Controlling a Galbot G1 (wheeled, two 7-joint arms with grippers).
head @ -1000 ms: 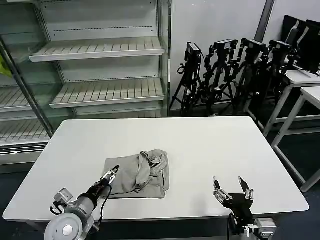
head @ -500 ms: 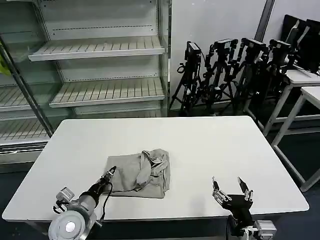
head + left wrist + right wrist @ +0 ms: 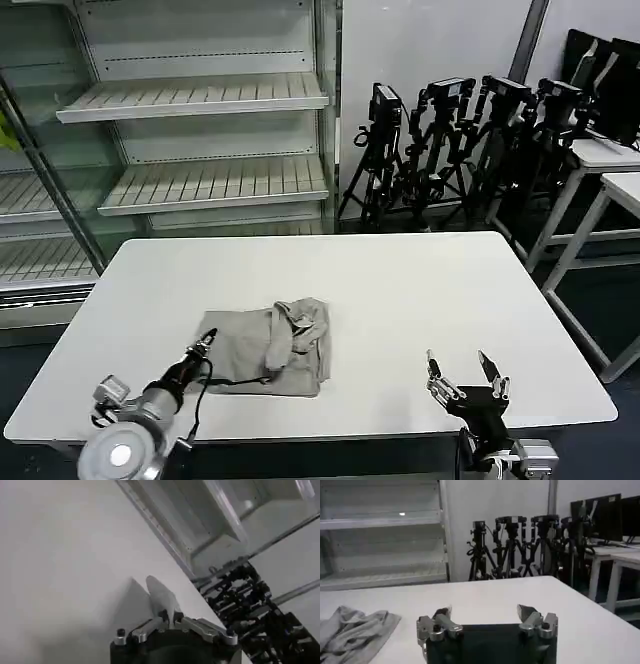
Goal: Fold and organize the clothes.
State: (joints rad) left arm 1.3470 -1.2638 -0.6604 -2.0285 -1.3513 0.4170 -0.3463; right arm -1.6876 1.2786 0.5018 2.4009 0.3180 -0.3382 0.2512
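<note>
Left claw (image 3: 205, 341) pinching grey shirt (image 3: 268, 350) edge, right claw (image 3: 467, 374) spread, idle above table (image 3: 400, 290).

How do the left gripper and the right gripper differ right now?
The left gripper is shut on the shirt at its near left corner; the right gripper is open and holds nothing. The left one is at the cloth; the right one is apart, near the table front edge. Both are well above the table.

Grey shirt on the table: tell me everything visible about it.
The grey shirt is light grey soft fabric, folded into a rough rectangle with a crumpled ridge along the side toward the table's middle. It lies flat on the white table, toward its near left. The left gripper pinches its near left corner, fingers shut on the cloth.
</note>
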